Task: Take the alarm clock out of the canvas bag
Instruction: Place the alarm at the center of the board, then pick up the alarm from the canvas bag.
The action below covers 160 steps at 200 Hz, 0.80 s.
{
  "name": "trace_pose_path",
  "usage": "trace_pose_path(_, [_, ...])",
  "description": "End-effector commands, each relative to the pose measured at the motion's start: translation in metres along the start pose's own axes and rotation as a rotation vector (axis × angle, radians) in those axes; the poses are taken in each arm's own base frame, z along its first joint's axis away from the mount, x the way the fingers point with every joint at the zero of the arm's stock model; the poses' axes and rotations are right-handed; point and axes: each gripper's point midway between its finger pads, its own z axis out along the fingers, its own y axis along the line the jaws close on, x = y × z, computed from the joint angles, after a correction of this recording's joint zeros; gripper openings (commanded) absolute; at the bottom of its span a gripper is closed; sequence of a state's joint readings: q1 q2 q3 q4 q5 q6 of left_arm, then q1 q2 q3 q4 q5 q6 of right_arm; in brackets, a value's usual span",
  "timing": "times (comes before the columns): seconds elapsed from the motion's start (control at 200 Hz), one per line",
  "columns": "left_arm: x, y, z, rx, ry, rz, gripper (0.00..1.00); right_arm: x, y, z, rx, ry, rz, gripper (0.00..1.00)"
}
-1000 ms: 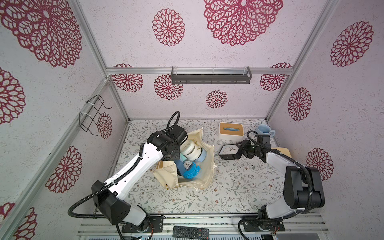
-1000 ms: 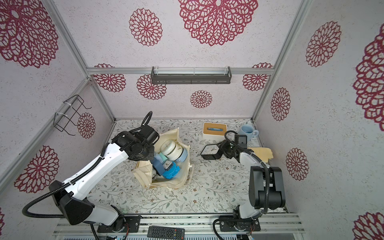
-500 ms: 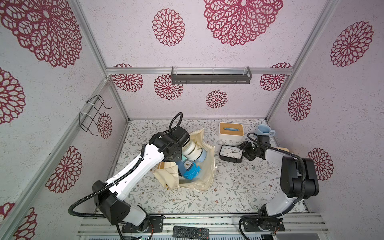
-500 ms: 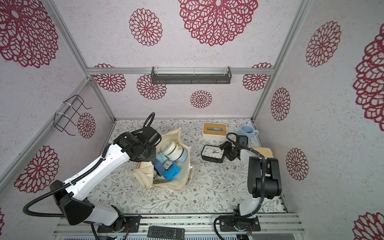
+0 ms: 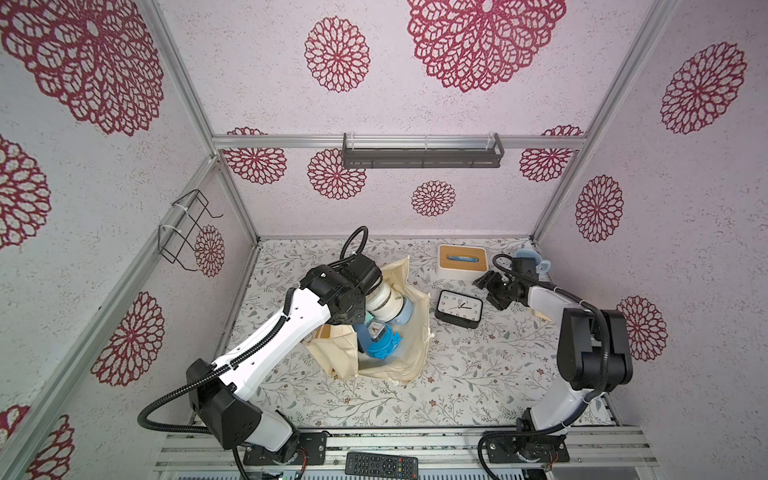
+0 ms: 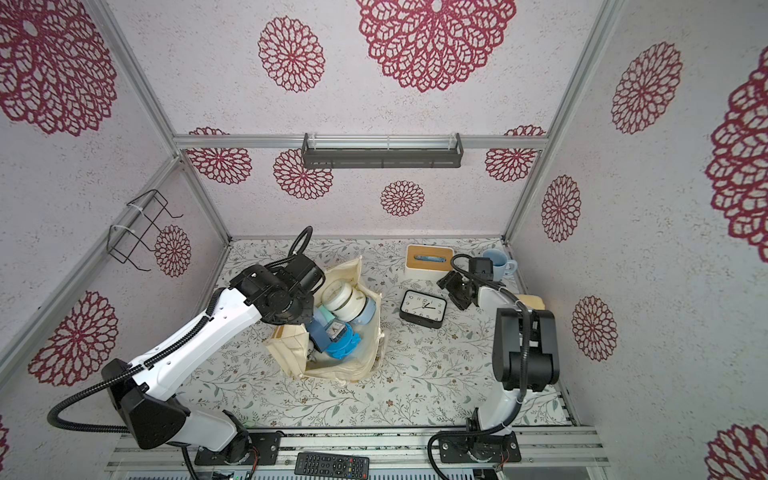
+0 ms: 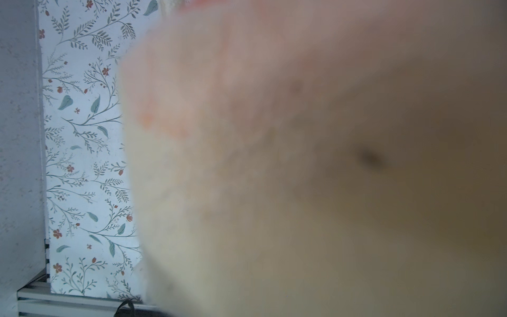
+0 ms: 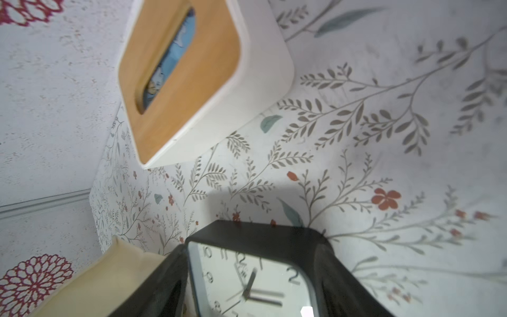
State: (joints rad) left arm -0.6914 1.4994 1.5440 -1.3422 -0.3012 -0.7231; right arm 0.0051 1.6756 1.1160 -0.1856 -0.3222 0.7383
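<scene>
Black right gripper (image 5: 489, 293) hangs released beside the alarm clock (image 5: 459, 308); left gripper, hidden against canvas bag (image 5: 417, 330), clenched

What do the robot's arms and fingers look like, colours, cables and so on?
Both arms have white rounded link shells joined by bulky black joint housings: the left arm and the right arm. A black ribbed cable hose loops from the left arm's lower joint, and a thinner black cable arcs over the right wrist. The right gripper has black fingers.

Alarm clock (image 5: 459, 308) right of canvas bag (image 5: 415, 340)
</scene>
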Motion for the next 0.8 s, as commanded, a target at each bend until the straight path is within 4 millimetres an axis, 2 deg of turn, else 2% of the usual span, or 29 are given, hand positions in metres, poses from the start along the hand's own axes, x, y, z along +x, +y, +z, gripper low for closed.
trace_pose_path(0.0, [0.009, -0.021, -0.004, 0.098, 0.023, -0.019, 0.0, -0.018, 0.089, -0.089, -0.1, -0.176, -0.186, 0.73])
trace_pose_path(0.085, [0.009, -0.025, -0.007, 0.127, 0.028, -0.047, 0.0, 0.011, 0.138, -0.133, -0.157, -0.204, -0.3, 0.73])
trace_pose_path(0.165, [0.008, -0.027, -0.009, 0.137, 0.033, -0.069, 0.0, 0.052, 0.167, -0.163, -0.212, -0.181, -0.37, 0.73])
trace_pose_path(0.3, [0.014, -0.024, -0.008, 0.132, 0.046, -0.094, 0.0, 0.123, 0.186, -0.192, -0.297, -0.083, -0.435, 0.7])
trace_pose_path(0.385, [0.022, -0.012, -0.007, 0.089, 0.05, -0.102, 0.0, 0.163, 0.192, -0.201, -0.349, 0.003, -0.452, 0.68])
trace_pose_path(0.475, [0.031, 0.009, -0.005, 0.001, 0.055, -0.096, 0.0, 0.197, 0.199, -0.204, -0.382, 0.079, -0.481, 0.68])
trace_pose_path(0.59, [0.046, 0.032, -0.003, -0.1, 0.083, -0.095, 0.0, 0.232, 0.206, -0.196, -0.407, 0.162, -0.506, 0.69])
trace_pose_path(0.796, [0.06, 0.042, 0.002, -0.134, 0.109, -0.113, 0.0, 0.293, 0.214, -0.161, -0.416, 0.276, -0.557, 0.76])
